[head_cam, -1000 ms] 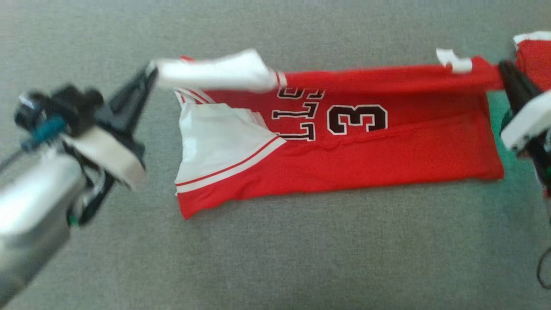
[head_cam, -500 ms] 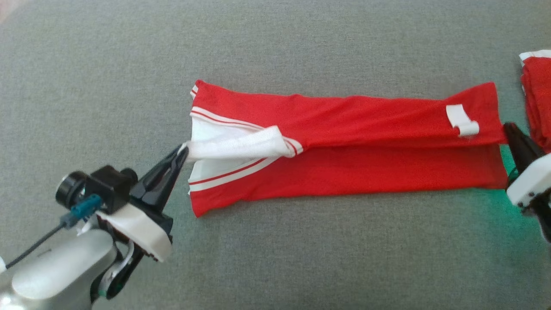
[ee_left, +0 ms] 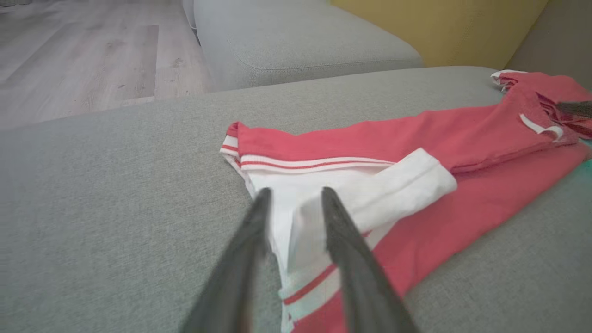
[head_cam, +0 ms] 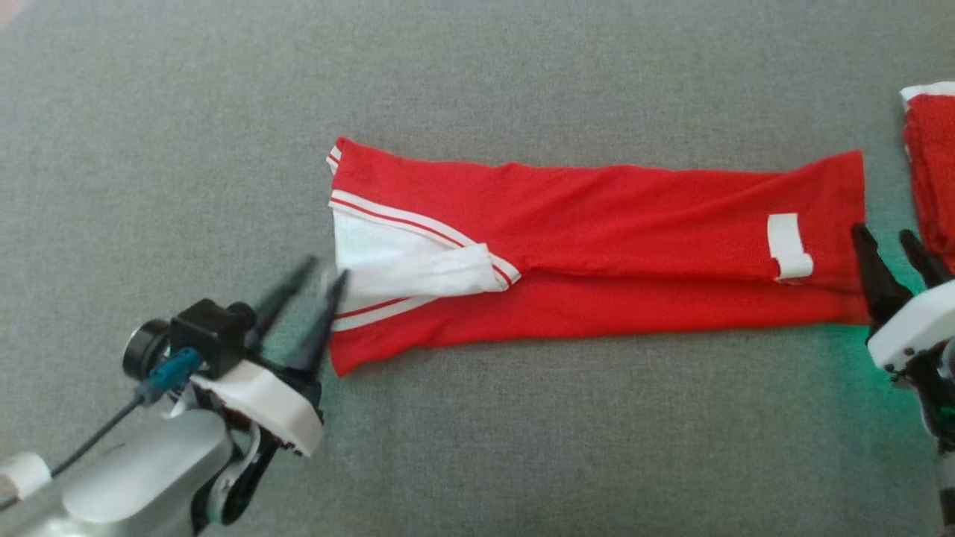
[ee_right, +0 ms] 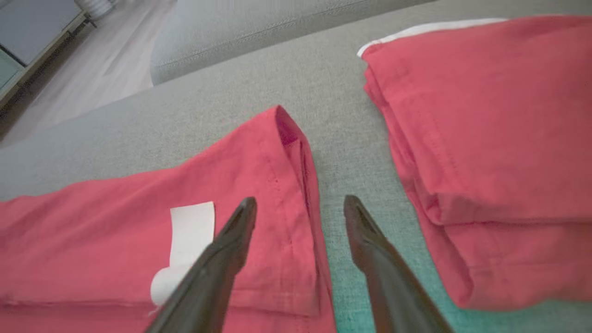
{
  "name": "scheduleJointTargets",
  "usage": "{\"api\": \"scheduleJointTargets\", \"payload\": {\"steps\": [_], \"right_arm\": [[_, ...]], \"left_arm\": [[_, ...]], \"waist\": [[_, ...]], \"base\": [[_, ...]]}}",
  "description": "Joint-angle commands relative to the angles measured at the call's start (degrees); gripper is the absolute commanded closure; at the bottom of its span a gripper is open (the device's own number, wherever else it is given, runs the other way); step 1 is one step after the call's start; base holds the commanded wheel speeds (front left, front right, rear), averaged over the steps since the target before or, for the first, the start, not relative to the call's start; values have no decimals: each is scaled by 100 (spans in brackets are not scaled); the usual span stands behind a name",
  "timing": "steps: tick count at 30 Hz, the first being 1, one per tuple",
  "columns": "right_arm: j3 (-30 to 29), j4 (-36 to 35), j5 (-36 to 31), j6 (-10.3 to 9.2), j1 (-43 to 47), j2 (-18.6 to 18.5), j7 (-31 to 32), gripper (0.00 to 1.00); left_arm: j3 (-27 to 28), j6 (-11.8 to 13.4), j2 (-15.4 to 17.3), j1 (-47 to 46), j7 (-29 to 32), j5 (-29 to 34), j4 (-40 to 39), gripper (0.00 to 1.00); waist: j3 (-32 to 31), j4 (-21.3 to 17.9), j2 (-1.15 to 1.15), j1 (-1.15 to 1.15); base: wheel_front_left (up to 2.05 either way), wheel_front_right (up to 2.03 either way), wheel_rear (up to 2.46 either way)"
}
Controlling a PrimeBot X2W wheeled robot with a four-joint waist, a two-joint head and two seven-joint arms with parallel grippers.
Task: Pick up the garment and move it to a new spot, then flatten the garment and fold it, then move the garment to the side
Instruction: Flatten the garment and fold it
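Note:
The garment (head_cam: 634,216) is a red jersey with white trim, lying folded lengthwise as a long strip on the grey cushion (head_cam: 477,447). Its white sleeve (head_cam: 418,268) rests on top at the left end, and a white label (head_cam: 787,246) sits near the right end. My left gripper (head_cam: 327,268) stands open at the left end. In the left wrist view the sleeve (ee_left: 393,189) lies loose under that gripper (ee_left: 296,192). My right gripper (head_cam: 883,233) is open at the right hem. In the right wrist view the gripper (ee_right: 300,200) straddles the hem of the garment (ee_right: 115,222).
A second red garment (head_cam: 932,164), folded into a stack (ee_right: 485,129), lies just right of my right gripper. Another grey cushion (ee_left: 300,41), a yellow cushion (ee_left: 439,27) and wooden floor (ee_left: 69,60) lie beyond the sofa seat.
Both grippers brought the far edge of the garment forward over its front half, covering the number. They have now opened and let go; the flap lies down, but the sleeve is still bunched.

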Motion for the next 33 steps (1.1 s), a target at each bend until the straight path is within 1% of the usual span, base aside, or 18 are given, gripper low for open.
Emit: {"api": "scheduleJointTargets", "payload": {"steps": [1,3,5,9,12,13,16,18,20,25,29,33], "right_arm": [[-62,-206,-65,-4,153,17,-221,0],[-169,-257,-143,-4,303,145,-415,0],[-309,-311,-197,-4,451,316,-598,0],[-557,-354,-312,-4,711,707,-786,0],[-694,-279,-421,-4,813,912,-814,0],[-694,-279,-421,-4,813,912,-814,0],[-965,-79,-596,-4,776,1063,-844,0],[-1246,122,-668,-4,670,1171,-827,0],[-1578,372,-816,-4,508,1234,-820,0],[-2149,974,-1283,-4,117,1236,-680,0],[-2497,1413,-1594,-4,-134,1233,-497,0],[-2630,1792,-1788,-4,-270,1276,-290,0]], "left_arm": [[424,179,62,73,-97,31,-12,0],[580,352,-97,217,-119,140,22,0],[856,519,-299,418,-126,268,-15,0],[1439,834,-696,957,-128,782,-170,0],[1857,1107,-979,1429,-129,1248,-293,0],[1857,1107,-979,1429,-129,1248,-293,0],[2169,1313,-1248,1890,-129,1677,-408,0],[2285,1393,-1399,2137,-129,1968,-463,0],[2400,1423,-1555,2346,-130,2216,-521,0],[2624,1422,-1870,2747,-130,2830,-588,0],[2785,1343,-2053,2954,-130,3171,-582,0],[2960,1207,-2218,3044,-130,3385,-553,0]], "waist": [[-118,8,0,0],[-226,30,0,0],[-344,63,0,0],[-608,154,0,0],[-782,231,0,0],[-782,231,0,0],[-900,363,0,0],[-958,478,0,0],[-984,599,0,0],[-981,875,0,0],[-943,1013,0,0],[-926,1066,0,0]], "base": [[0,0,0],[0,0,0],[0,0,0],[0,0,0],[0,0,0],[0,0,0],[0,0,0],[0,0,0],[0,0,0],[0,0,0],[0,0,0],[0,0,0]]}}
